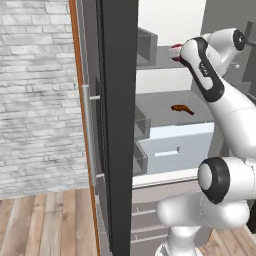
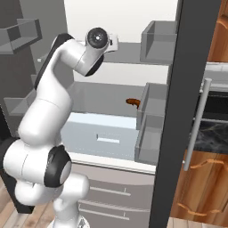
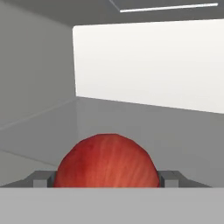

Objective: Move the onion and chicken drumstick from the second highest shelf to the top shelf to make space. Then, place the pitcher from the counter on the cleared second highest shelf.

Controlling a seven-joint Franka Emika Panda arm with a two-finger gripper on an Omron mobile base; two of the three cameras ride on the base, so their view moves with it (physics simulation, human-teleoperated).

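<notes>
The onion [image 3: 107,164], red and glossy, sits between my gripper [image 3: 107,179], whose fingertips [image 3: 41,178] press against its two sides, so the gripper is shut on it. From the left base view, slivers of the onion [image 1: 176,47] peek out beside my forearm at the height of the top shelf [image 1: 157,64]. The chicken drumstick [image 1: 181,109] [image 2: 132,102] lies alone on the second highest shelf [image 1: 160,107] [image 2: 100,95], well below the hand. A strip of the black marble counter [image 2: 213,133] shows at the right. The pitcher is out of view.
The open fridge door [image 1: 117,125] stands close on the left with its bins [image 1: 141,122]. The other door [image 2: 191,111] and its bins [image 2: 149,124] stand on the right. A pale drawer [image 1: 175,147] sits below the shelves. The white back wall [image 3: 148,65] is ahead.
</notes>
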